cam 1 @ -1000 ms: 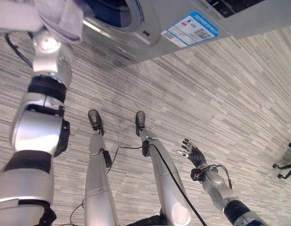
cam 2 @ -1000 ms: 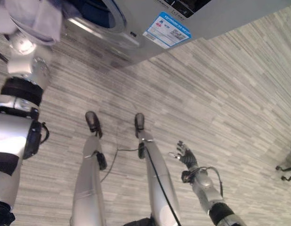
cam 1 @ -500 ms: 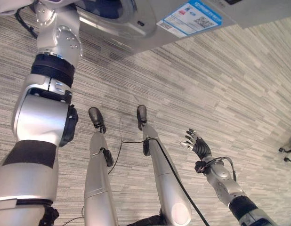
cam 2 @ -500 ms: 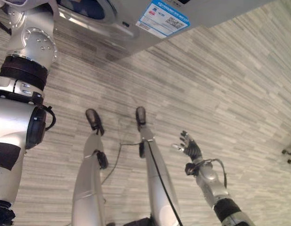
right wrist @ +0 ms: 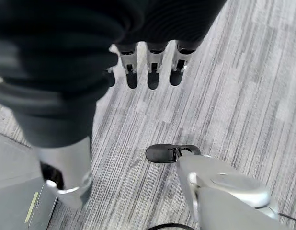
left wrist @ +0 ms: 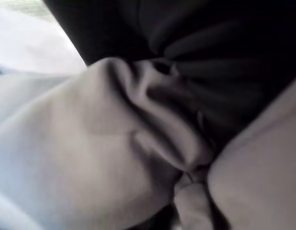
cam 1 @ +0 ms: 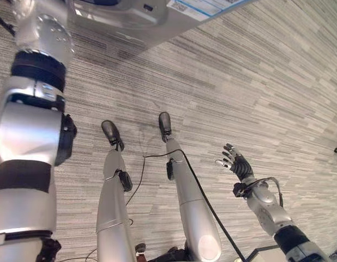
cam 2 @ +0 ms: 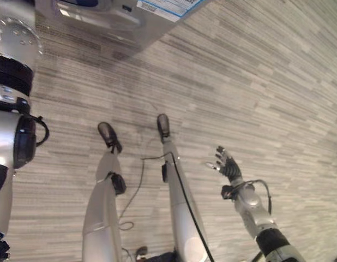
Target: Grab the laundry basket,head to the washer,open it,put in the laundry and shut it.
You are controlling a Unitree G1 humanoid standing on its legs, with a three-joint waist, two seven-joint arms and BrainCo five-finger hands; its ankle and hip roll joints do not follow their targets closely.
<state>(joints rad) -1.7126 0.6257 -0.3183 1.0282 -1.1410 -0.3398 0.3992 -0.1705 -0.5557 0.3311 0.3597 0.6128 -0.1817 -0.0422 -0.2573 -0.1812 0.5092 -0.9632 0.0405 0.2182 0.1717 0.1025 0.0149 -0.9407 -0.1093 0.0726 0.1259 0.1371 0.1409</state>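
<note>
Up at the washer point(cam 1: 125, 13), pale laundry point(left wrist: 90, 158) is going in, left fingers indiscernible; right hand point(cam 1: 238, 165) is hanging spread; door-shutting remaining.

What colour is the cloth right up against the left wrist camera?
Pale grey cloth, bunched in folds; the left wrist view shows it best.

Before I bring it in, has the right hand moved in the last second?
Only slightly. The washer slid toward the view's top edge, so the camera moved; the open right hand sits roughly as far from it.
</note>
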